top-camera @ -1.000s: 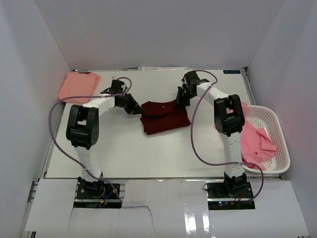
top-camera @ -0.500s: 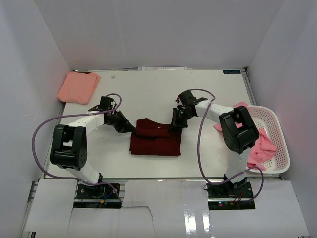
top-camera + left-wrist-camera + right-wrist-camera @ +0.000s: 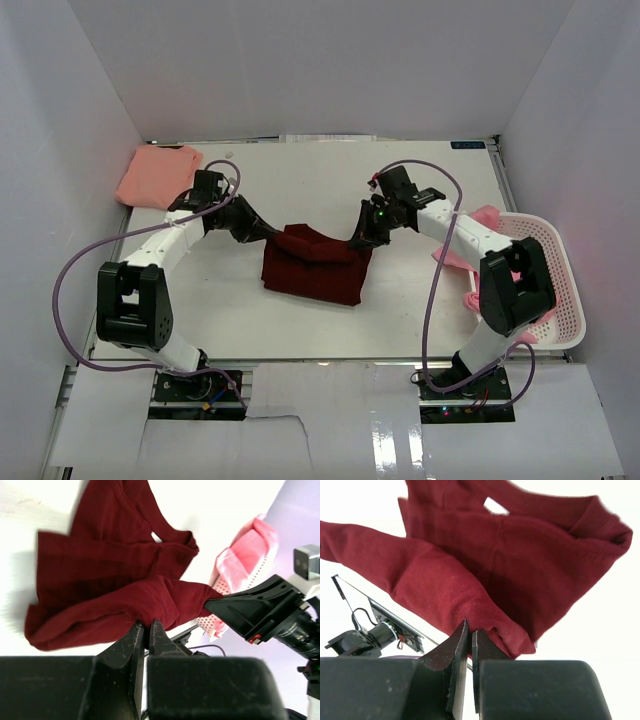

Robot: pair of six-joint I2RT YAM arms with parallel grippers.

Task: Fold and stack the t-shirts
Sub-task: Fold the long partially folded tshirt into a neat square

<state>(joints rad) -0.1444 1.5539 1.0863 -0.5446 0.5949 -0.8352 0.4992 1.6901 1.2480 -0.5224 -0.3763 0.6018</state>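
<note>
Since half a second ago, my two arms have risen and swung back from the near side, and the maroon t-shirt (image 3: 312, 270), which they already held up, still hangs by one edge between them. My left gripper (image 3: 272, 233) is pinched narrow on one corner of that edge and my right gripper (image 3: 360, 238) is clamped tight on the other. Both wrist views show cloth bunched between the fingertips. The rest of the shirt hangs over the middle of the table (image 3: 300, 180), below the raised fold. I judge this to be a swing of the whole shirt, with the held edge to be laid down on the near side. Next I need to carry both corners toward me at the same height and pace, so the shirt lands square, then lay them down and let go. After that the shirt should join the folded salmon t-shirt (image 3: 158, 176) at the far left. The pink t-shirts (image 3: 487, 216) wait in the basket (image 3: 560, 262) on my right.
</note>
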